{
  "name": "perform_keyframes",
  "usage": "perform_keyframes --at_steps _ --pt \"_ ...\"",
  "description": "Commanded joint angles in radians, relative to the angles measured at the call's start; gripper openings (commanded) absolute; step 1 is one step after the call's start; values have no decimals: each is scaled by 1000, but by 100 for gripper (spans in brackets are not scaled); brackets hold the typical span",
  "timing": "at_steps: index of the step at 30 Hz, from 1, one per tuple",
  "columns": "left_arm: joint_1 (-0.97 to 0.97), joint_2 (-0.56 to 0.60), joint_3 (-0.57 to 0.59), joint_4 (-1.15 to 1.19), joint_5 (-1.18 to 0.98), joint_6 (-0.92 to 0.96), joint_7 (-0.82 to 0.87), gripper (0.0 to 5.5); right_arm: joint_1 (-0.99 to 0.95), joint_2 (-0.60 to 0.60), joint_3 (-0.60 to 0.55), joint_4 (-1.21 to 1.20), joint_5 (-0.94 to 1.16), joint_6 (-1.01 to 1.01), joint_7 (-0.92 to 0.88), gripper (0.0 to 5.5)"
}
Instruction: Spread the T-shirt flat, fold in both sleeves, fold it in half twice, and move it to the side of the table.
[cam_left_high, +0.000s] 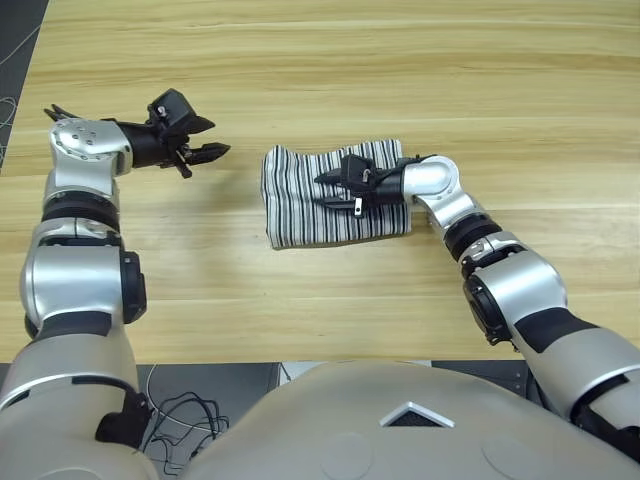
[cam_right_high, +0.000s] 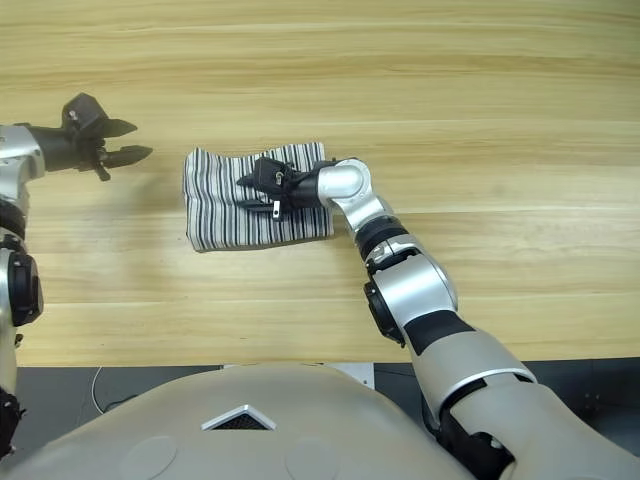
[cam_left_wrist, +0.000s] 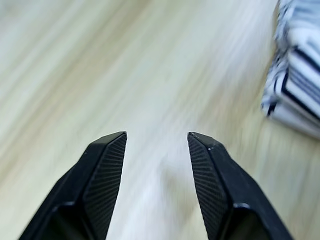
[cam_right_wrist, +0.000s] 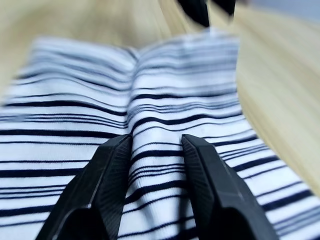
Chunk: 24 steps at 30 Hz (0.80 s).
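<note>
Left eye view, T-shirt (cam_left_high: 300, 205): a compact striped rectangle, lying near the middle of the table (cam_left_high: 400, 80). No sleeve sticks out.
Left eye view, my left gripper (cam_left_high: 218, 138): at the shirt's 9 o'clock, apart from the cloth, spread and carrying nothing.
Left eye view, my right gripper (cam_left_high: 321, 191): comes in from the shirt's 3 o'clock and sits over the top layer, tips toward 9 o'clock.
Right eye view, layout: same as above. Bare wood runs all round the bundle, so it is not at the table's side.
Left wrist view, fingers (cam_left_wrist: 107, 170): spread wide, plain wood in the gap. One thick layered corner of the shirt lies nearby.
Right wrist view, fingertips (cam_right_wrist: 117, 165): parted, a raised ridge of striped cloth showing between them. Whether the ridge is pinched I can't make out. I can't tell whether they press the cloth or hover just above it.
Progress, done: judging by the tidy stacked shape, the spreading, both sleeve folds and both halvings are finished.
Progress, left: the move to the side of the table. My read is that the right gripper is placed to start it.
</note>
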Motion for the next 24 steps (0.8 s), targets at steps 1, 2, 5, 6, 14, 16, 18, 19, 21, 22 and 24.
perform_keyframes --at_steps 1,2,5,6,14,16,18,19,21,22,24 --pt "-22 -78 113 -37 -97 -22 106 227 -52 -109 64 84 -160 221 -282 183" --pt "-39 -109 158 -30 -138 19 160 227 -68 -182 67 88 -178 247 -313 183" --pt "-70 -173 224 0 -174 92 372 227 -95 -424 92 94 -252 289 -412 183" --pt "-74 -186 230 7 -169 101 440 227 -95 -489 91 97 -262 304 -434 183" --pt "-101 -320 224 41 -80 5 920 227 -102 -481 -147 40 -89 201 -756 183" --pt "-86 -338 211 52 -42 -38 1037 227 -158 -380 -169 29 -105 84 -1011 183" --pt "-85 -346 188 55 0 -75 1115 227 -179 -341 -167 15 -151 14 -1227 183" --pt "-84 -340 180 51 24 -111 1167 227 -181 -323 -157 5 -177 -8 -1320 183" --pt "-65 -317 136 33 109 -198 1314 227 -156 -261 -116 -1 -226 -40 -1407 183" --pt "-59 -310 120 29 143 -226 1380 227 -133 -215 -118 15 -210 -52 -1345 183" --pt "-66 -314 117 40 160 -242 1426 227 -92 -140 -158 61 -143 -20 -1119 183"
